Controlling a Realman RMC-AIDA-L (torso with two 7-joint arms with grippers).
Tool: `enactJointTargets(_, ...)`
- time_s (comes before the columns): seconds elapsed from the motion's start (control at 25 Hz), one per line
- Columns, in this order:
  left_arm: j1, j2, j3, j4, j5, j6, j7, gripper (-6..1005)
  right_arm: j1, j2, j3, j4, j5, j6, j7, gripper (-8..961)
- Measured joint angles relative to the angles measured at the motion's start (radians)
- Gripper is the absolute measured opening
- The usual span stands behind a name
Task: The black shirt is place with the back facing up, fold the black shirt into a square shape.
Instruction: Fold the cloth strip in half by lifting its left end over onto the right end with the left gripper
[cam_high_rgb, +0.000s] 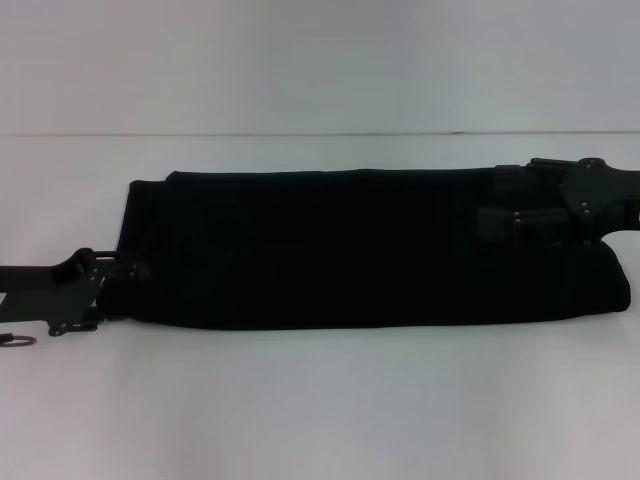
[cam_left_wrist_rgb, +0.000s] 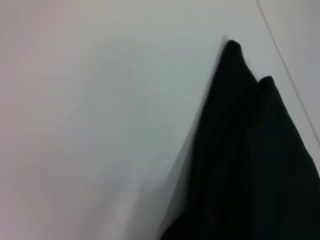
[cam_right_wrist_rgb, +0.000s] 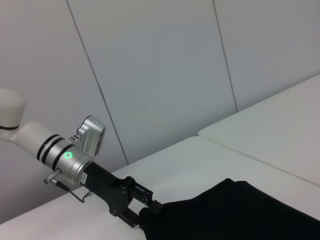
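Observation:
The black shirt (cam_high_rgb: 350, 250) lies folded into a long flat band across the white table, with no lettering showing. My left gripper (cam_high_rgb: 128, 278) is at the band's left end, low on the table, and is still open, closing on the fabric's edge. The right wrist view shows that left gripper (cam_right_wrist_rgb: 145, 212) at the shirt's end (cam_right_wrist_rgb: 240, 210). My right gripper (cam_high_rgb: 490, 225) reaches in from the right and sits over the band's right part, black against black. The left wrist view shows only a draped piece of the shirt (cam_left_wrist_rgb: 250, 165) on the table.
The white table (cam_high_rgb: 320, 400) spreads in front of and behind the shirt. A seam between table panels (cam_high_rgb: 300, 134) runs along the far side. A pale panelled wall (cam_right_wrist_rgb: 150, 75) stands behind the table.

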Motion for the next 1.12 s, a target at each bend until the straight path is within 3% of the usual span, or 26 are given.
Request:
enactJointTargets(0.2, -0.003, 0.000, -0.001, 0.000, 0.001, 0.001, 0.025, 607, 0.001, -0.001, -0.005, -0.001, 0.007, -0.001, 0.000, 928)
enactJointTargets(0.64, 0.004, 0.000, -0.004, 0.000, 0.002, -0.008, 0.051, 400, 0.001, -0.001, -0.008, -0.002, 0.009, 0.005, 0.000, 928)
enactJointTargets(0.76, 0.005, 0.000, -0.006, 0.000, 0.002, -0.009, 0.064, 280, 0.002, 0.001, -0.009, -0.002, 0.009, 0.006, 0.000, 928)
enactJointTargets(0.88, 0.010, -0.001, -0.007, 0.000, 0.001, -0.009, 0.115, 161, 0.002, 0.003, -0.008, -0.001, 0.009, 0.008, 0.000, 928)
enactJointTargets(1.12, 0.035, -0.004, -0.073, 0.011, -0.009, 0.012, 0.287, 39, 0.002, 0.013, -0.004, 0.006, 0.037, 0.027, 0.001, 928)
